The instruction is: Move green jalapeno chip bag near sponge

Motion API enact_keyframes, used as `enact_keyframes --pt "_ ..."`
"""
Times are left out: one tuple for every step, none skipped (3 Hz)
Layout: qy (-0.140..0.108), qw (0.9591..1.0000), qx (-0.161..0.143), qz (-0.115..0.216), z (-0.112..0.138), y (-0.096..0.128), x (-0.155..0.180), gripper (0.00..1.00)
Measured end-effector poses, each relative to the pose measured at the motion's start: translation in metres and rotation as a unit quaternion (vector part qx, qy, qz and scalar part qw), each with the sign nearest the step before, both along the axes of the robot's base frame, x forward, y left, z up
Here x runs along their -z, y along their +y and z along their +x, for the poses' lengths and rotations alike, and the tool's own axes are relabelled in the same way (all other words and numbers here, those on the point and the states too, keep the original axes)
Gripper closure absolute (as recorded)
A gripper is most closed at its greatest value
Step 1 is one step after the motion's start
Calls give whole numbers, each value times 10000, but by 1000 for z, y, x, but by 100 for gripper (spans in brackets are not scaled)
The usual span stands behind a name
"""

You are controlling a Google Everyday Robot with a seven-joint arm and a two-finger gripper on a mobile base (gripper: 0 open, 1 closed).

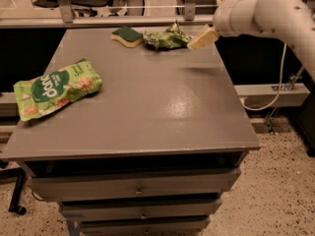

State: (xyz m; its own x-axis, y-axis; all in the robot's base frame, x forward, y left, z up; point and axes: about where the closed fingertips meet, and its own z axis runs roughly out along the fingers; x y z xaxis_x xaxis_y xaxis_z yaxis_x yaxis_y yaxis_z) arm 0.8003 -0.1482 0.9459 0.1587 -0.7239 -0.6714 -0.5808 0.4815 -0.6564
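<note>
The green jalapeno chip bag (165, 37), crumpled, lies at the far edge of the grey table (147, 107). The sponge (127, 35), dark green top over yellow, lies just left of it, almost touching. My gripper (211, 16) hangs above the table's far right corner, just right of the bag and clear of it. It is open and empty, with one cream finger (203, 37) pointing down toward the bag.
A larger light-green pouch (56, 87) lies near the table's left edge. Drawers sit below the table's front. A rail and chair legs stand behind the table. A cable hangs at the right.
</note>
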Motion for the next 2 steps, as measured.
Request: enact_keyframes --pt "275 9940 -459 950 -36 -32 -16 0" --pt "562 9863 -849 1296 -59 -21 -21 0"
